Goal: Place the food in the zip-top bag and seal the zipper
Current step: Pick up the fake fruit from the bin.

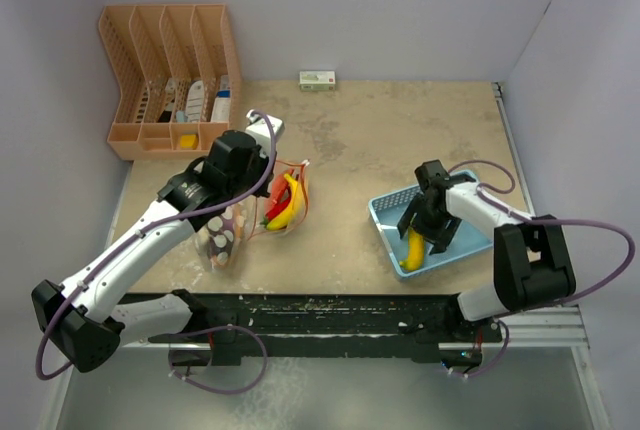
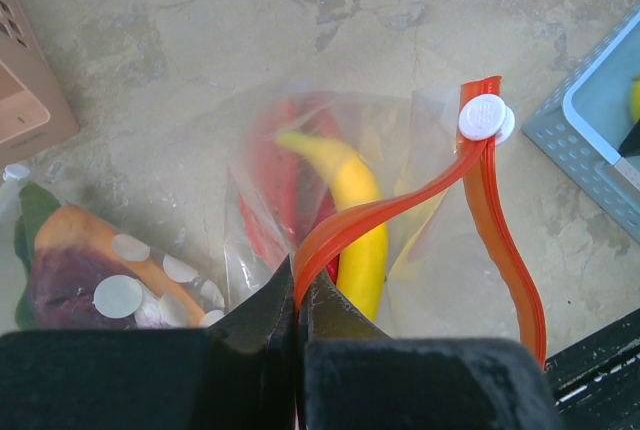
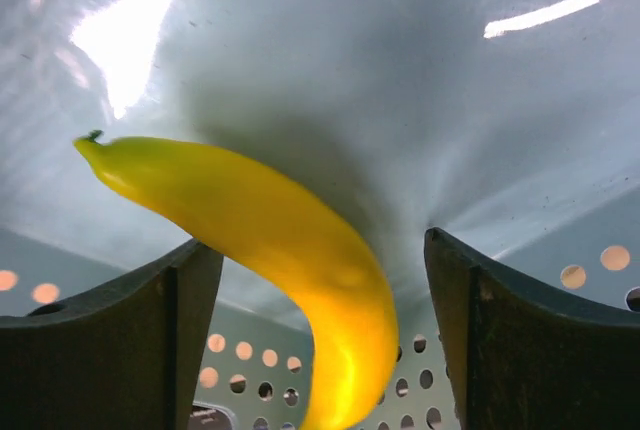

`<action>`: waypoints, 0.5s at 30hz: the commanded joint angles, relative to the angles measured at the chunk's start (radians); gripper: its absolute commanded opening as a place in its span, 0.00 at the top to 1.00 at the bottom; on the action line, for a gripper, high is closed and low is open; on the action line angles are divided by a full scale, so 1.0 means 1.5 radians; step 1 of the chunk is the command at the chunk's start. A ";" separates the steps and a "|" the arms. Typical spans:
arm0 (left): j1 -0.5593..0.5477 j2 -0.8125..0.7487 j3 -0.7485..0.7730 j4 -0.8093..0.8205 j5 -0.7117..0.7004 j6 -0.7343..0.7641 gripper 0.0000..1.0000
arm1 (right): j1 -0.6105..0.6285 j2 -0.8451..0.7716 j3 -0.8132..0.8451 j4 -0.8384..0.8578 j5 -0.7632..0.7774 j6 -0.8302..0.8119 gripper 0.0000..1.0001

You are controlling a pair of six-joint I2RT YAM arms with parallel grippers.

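Two claws split the job seen from above: my left claw point(image 1: 268, 182) stood at the mouth of the zip-top bag point(image 1: 288, 202), which lay mid-table with red and yellow food point(image 1: 285, 205) inside, while my right claw point(image 1: 428, 232) reached into the blue basket point(image 1: 385, 212) over a yellow banana piece point(image 1: 412, 252). At the left wrist, that claw was clenched on the red-orange zipper point(image 2: 400, 205), lifting one lip so the bag gaped for loading. At the right wrist, the jaws stood spread either side of the banana piece, not pinching it, placed, I judged, to grab it.
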 commanded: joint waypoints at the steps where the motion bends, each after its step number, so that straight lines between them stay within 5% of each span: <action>1: -0.001 -0.013 0.003 0.028 -0.006 0.001 1.00 | 0.000 -0.049 0.029 0.031 0.054 -0.006 0.24; 10: -0.001 -0.012 0.008 0.025 -0.006 0.000 1.00 | 0.000 -0.108 0.031 0.049 0.083 -0.033 1.00; 15: -0.001 -0.011 0.010 0.022 -0.008 0.001 1.00 | 0.000 -0.190 0.045 0.029 0.090 -0.054 1.00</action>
